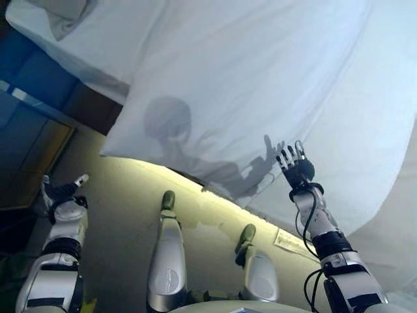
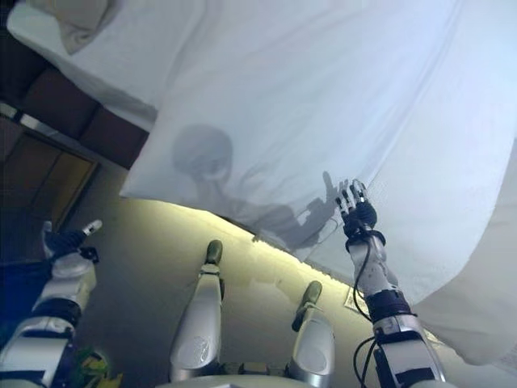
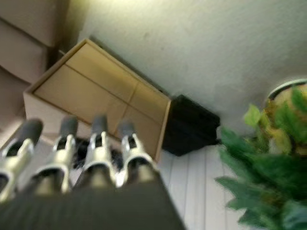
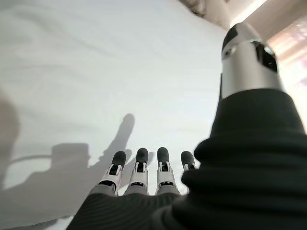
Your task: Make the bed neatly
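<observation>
My R hand (image 1: 296, 168) is up over the near edge of the bed, fingers (image 4: 139, 168) straight and spread a bit, thumb out to the side, nothing in it; from the wrist cam the tips sit at or just over the white sheet (image 1: 260, 85), can't tell if they actually touch. One sheet, w/ soft folds, covers nearly the whole bed and hangs over the side nearest me; its lower corner (image 1: 114, 147) juts out over the floor, and on the R side the cloth drapes down in one big fold (image 2: 477, 307). One pillow (image 1: 65, 18) at the far top-L corner of the bed, only partly in shot, well apart from the R hand. Under the hanging edge I see a lit strip along the bed base (image 1: 189, 182). My L hand (image 1: 62, 192) is low on the L, off the bed, well apart from the sheet, fingers (image 3: 98, 143) straight in a row, empty, pointing away over the floor. Past it in the L wrist cam: one brown bedside table with a panelled top, one black object (image 3: 189, 127) just beside the table's corner, can't tell what it is, and one leafy green plant (image 3: 264, 163) near the pale wall. One small paper (image 1: 290, 242) lies on the floor by the bed, below the R arm.
</observation>
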